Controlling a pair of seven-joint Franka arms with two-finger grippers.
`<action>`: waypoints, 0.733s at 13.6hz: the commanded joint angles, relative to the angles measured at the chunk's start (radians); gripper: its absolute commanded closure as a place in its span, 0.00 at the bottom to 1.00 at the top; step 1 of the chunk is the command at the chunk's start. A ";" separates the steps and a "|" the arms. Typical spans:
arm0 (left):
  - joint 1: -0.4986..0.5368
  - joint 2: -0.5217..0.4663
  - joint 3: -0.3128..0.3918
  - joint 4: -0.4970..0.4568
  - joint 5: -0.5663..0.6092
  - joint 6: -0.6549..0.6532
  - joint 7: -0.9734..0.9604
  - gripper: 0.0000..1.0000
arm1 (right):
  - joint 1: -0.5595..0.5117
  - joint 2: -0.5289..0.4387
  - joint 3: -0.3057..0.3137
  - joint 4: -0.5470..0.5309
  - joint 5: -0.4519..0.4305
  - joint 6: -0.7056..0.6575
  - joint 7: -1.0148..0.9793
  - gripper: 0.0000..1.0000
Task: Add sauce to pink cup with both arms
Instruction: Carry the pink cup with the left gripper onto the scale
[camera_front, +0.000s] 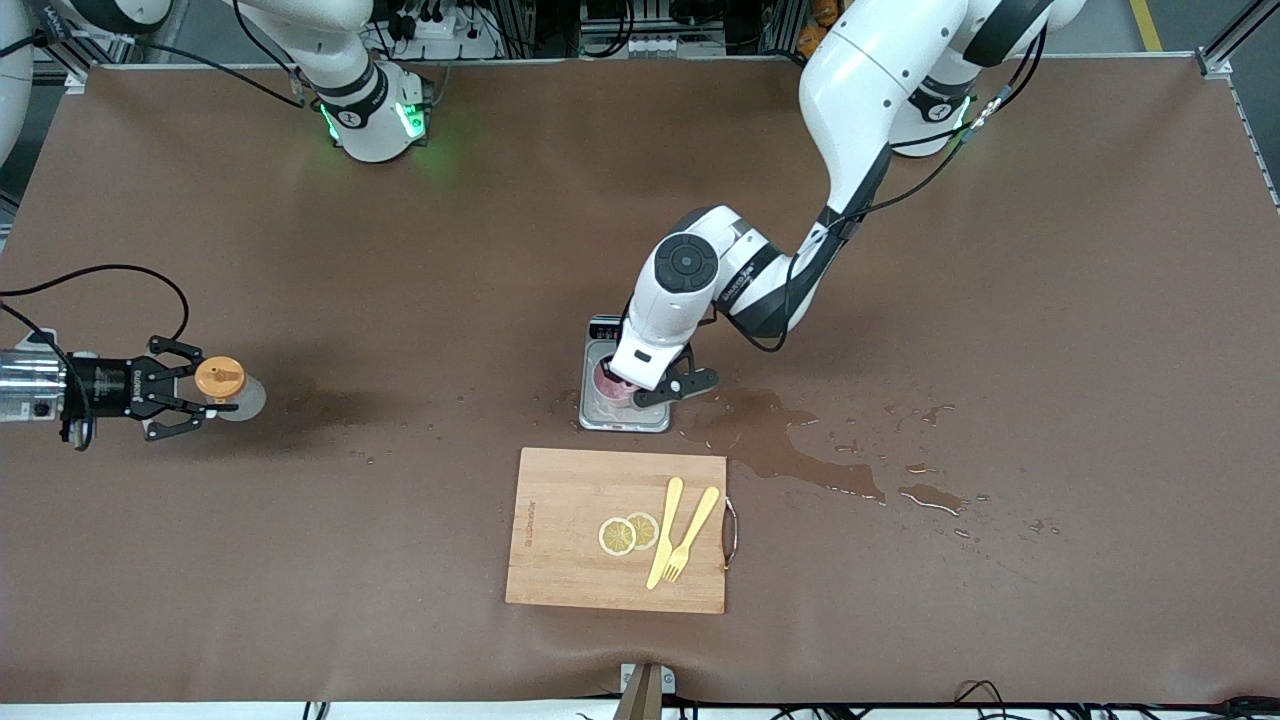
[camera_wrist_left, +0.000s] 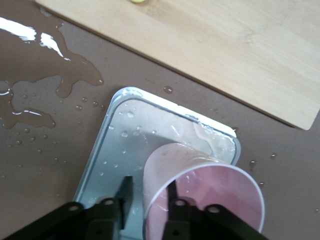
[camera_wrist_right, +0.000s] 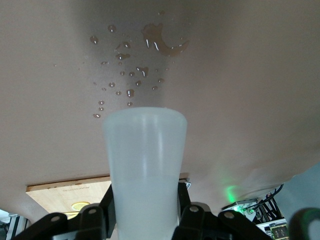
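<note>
The pink cup (camera_front: 612, 383) stands upright on the steel scale (camera_front: 625, 425) in the middle of the table. My left gripper (camera_front: 640, 390) is down over it and open. In the left wrist view, one finger (camera_wrist_left: 125, 190) stands just off the outside of the pink cup (camera_wrist_left: 215, 185) wall and the other finger (camera_wrist_left: 172, 197) is inside the rim. At the right arm's end of the table, my right gripper (camera_front: 205, 390) is shut on the sauce (camera_front: 240, 395), a whitish bottle lying level in the air with its orange cap (camera_front: 220, 378) showing. The sauce (camera_wrist_right: 145, 160) fills the lower middle of the right wrist view.
A wooden cutting board (camera_front: 570, 570) lies nearer the front camera than the scale, with two lemon slices (camera_front: 627, 533) and a yellow knife and fork (camera_front: 682, 530) on it. Spilled liquid (camera_front: 790, 450) spreads beside the scale toward the left arm's end. Droplets dot the scale (camera_wrist_left: 115, 150).
</note>
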 joint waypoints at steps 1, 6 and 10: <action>-0.011 -0.010 0.017 0.018 0.032 0.004 -0.031 0.00 | 0.048 -0.043 -0.011 0.005 -0.039 0.006 0.075 0.50; 0.006 -0.070 0.017 0.009 0.035 -0.041 -0.028 0.00 | 0.158 -0.076 -0.011 0.012 -0.090 0.059 0.233 0.50; 0.030 -0.145 0.017 0.000 0.037 -0.167 0.019 0.00 | 0.253 -0.103 -0.010 0.012 -0.153 0.107 0.384 0.52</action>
